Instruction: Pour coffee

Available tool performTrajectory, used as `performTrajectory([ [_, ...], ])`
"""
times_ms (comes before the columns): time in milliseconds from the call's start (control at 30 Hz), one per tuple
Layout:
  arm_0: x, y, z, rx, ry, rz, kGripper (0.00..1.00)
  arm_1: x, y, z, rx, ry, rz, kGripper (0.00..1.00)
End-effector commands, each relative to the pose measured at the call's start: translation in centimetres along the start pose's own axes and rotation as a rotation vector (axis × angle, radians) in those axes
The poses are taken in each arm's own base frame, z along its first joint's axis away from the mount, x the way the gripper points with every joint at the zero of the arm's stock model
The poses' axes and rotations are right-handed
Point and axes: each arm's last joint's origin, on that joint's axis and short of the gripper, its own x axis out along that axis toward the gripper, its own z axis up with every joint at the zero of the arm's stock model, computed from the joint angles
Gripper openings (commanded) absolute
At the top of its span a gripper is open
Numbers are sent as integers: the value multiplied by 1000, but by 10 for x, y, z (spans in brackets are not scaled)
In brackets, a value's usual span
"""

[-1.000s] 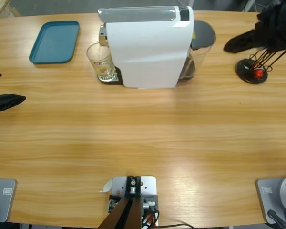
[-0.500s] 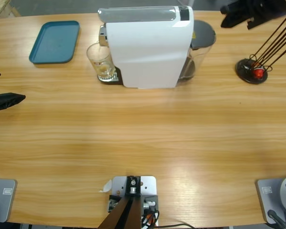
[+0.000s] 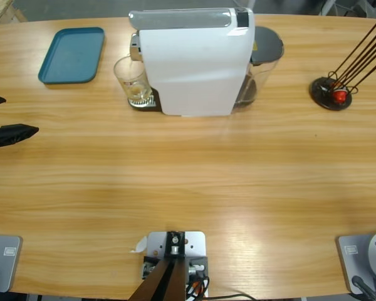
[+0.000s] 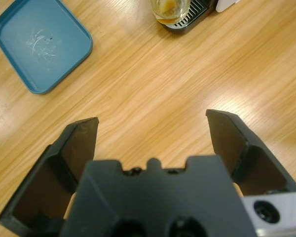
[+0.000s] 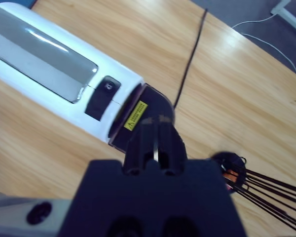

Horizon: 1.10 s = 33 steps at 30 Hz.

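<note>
Three views cover the bench (image 3: 194, 182). Only the high view shows the whole white machine (image 3: 194, 63), with the glass tumbler (image 3: 133, 80) under its spout holding a little coffee (image 3: 138, 94). Left gripper (image 4: 153, 133) hangs wide open, empty. Right gripper (image 5: 155, 136) appears solely in its wrist view, fingers closed, empty.

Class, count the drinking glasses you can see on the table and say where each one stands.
1: a clear glass stands on the drip grate at the white coffee machine front, right of the teal tray. Others may be hidden behind the machine.

A little pale amber coffee (image 4: 168, 7) sits in the glass's bottom, well ahead of the wide-open left claw (image 4: 153, 129).
</note>
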Motion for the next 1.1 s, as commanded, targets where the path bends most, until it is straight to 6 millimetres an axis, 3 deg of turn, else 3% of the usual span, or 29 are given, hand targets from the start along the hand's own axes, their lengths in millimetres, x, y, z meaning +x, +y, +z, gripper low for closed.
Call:
performTrajectory([
  [33,11,0,-8,-8,50,17,945,29,22,12,-92,61,79,0],
  [267,13,0,-8,-7,55,17,945,33,33,26,-143,70,131,0],
  [567,13,0,-8,-7,55,17,945,65,42,26,-153,146,164,0],
  [1100,17,0,-7,-5,73,15,945,68,25,31,-129,145,71,0],
])
